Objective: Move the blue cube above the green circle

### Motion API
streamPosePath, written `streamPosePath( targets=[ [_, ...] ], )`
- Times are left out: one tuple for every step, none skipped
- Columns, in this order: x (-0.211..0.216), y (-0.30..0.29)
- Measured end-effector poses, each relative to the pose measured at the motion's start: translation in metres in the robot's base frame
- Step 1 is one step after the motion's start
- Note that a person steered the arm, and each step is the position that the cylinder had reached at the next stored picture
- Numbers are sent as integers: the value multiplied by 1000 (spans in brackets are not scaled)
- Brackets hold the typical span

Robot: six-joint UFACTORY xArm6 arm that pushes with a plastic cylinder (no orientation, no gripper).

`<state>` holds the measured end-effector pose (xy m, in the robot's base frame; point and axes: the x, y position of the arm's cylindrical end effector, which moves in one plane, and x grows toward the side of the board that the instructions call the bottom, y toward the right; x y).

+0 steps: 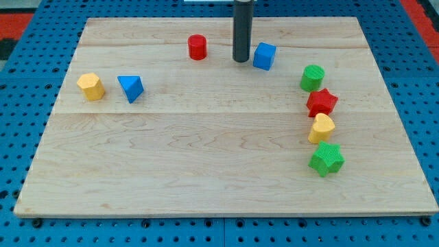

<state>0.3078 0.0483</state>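
A pale wooden board (206, 171) is filling most of the view, lying on a blue pegboard surface (20, 171) that is showing around its edges. My rod (242, 27) is coming down from the view's top, and my tip (241, 60) is resting on the board just to the view's left of the blue cube (264, 55), close beside it, though I cannot tell whether the two are touching. There being no jaws on this arm, nothing is opening or clamping; the rod is simply standing upright. The blue cube is sitting near the view's top, to the view's upper left of the green circle (312, 77), with a gap between them. Below the green circle, a column is running down the view's right side: a red star (322, 102), a yellow block (320, 128) and a green star (326, 159), each sitting close to the next. A red cylinder (197, 46) is standing to the view's left of my tip. Well apart, at the view's left, a blue triangular block (130, 88) is lying just beside a yellow hexagonal block (90, 86).
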Motion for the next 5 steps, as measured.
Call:
streamPosePath(
  targets=[
    [-4,28],
    [-4,68],
    [-4,87],
    [1,90],
    [12,63]
  ],
)
